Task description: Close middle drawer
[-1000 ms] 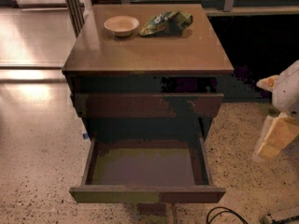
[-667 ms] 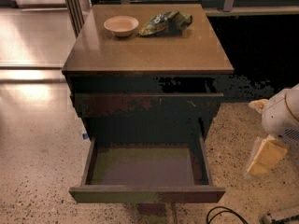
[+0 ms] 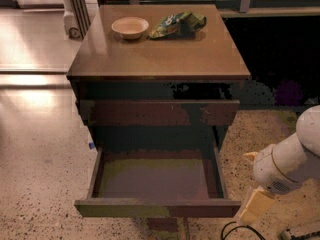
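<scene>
Camera view: drawer stands open; gripper at four o'clock, grip we cannot tell. We'd push its front centrally, toward twelve.

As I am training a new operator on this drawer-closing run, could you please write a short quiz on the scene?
1. True or false: the middle drawer is fully shut.
2. Where is the gripper?
A) inside the drawer
B) low, outside the drawer, beside its front corner at the picture's right
C) above the cabinet top
3. Fill in: on the cabinet top, beside the pale bowl, lies a green ____.

Key
1. False: it is pulled far out, with its inside showing.
2. B
3. bag
</scene>
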You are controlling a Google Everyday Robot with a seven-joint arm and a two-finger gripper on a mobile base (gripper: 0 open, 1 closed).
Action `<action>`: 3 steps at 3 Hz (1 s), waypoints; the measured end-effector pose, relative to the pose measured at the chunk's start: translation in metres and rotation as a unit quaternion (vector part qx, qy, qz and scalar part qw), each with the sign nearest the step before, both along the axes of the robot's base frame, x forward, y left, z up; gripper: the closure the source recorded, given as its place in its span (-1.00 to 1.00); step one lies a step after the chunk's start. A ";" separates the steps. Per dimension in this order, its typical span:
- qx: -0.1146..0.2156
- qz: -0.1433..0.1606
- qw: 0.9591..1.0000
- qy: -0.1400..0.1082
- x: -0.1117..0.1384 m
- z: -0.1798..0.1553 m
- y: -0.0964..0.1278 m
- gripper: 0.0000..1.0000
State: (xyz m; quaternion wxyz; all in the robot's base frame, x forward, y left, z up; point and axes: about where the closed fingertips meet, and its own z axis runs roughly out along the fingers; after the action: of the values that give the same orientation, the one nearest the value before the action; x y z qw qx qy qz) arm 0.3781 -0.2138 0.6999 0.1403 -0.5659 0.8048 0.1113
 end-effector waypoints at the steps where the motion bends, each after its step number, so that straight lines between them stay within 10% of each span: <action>1: -0.013 0.007 0.999 0.033 -0.020 -0.030 0.002 -0.12; 3: -0.013 0.007 0.999 0.033 -0.020 -0.030 0.002 0.81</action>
State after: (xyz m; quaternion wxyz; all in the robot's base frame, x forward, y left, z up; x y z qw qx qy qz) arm 0.3583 -0.2119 0.6696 0.1060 -0.5694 0.8062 0.1206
